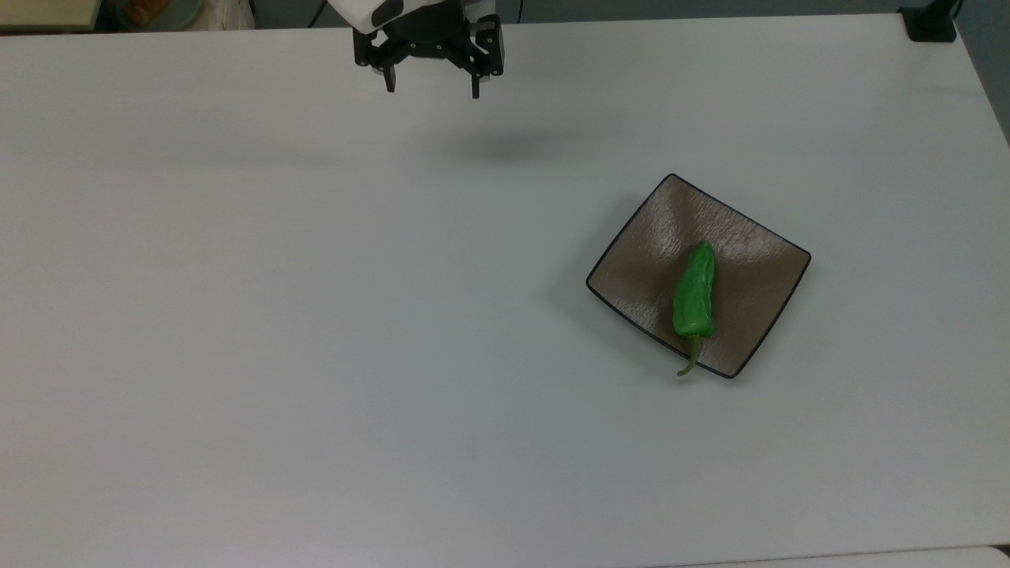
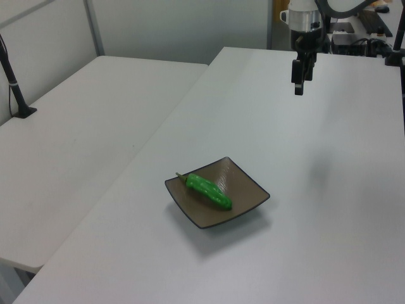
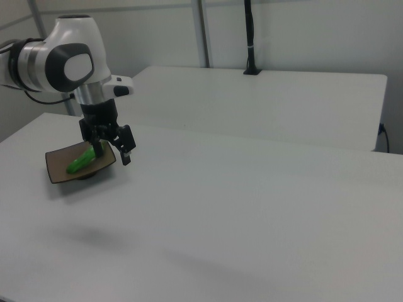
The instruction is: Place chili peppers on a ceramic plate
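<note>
One green chili pepper (image 1: 693, 293) lies on the ceramic plate (image 1: 641, 256), a square brown plate with a thin black rim, and this plate serves as the landmark for everything else. The pepper's body rests inside the plate, slightly toward the top view's bottom from its centre, and its thin stem (image 1: 690, 360) reaches over the plate's lower rim in the top view. The plate sits flat on the white table (image 1: 316, 315). The gripper (image 1: 432, 88) hangs above the table well apart from the plate, toward the top view's upper left of it, near the table's far edge. Its two fingers (image 1: 476, 87) are spread wide with nothing between them. In the right view the gripper (image 3: 111, 155) overlaps the plate's far right part, and the robot arm (image 3: 60, 60) rises above the plate.
</note>
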You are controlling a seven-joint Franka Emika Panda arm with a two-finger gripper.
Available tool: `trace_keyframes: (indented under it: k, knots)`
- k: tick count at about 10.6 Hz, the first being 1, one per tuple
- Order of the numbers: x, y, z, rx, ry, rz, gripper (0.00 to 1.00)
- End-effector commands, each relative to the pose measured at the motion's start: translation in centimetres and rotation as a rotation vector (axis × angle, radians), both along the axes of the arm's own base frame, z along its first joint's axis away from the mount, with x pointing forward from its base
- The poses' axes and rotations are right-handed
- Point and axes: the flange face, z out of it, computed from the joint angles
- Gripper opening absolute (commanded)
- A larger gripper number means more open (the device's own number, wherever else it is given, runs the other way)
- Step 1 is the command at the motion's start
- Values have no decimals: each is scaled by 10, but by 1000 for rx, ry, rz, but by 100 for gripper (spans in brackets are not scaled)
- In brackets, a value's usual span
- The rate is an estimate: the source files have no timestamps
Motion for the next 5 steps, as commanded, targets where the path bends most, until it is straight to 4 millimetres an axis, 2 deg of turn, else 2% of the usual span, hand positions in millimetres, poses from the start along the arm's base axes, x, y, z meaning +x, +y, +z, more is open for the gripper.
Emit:
trace_keyframes:
  k: [1,5]
  knots:
    - [-12,-3,6,29,-23,-22,100]
    - [-12,-7,8,56,-20,-30,100]
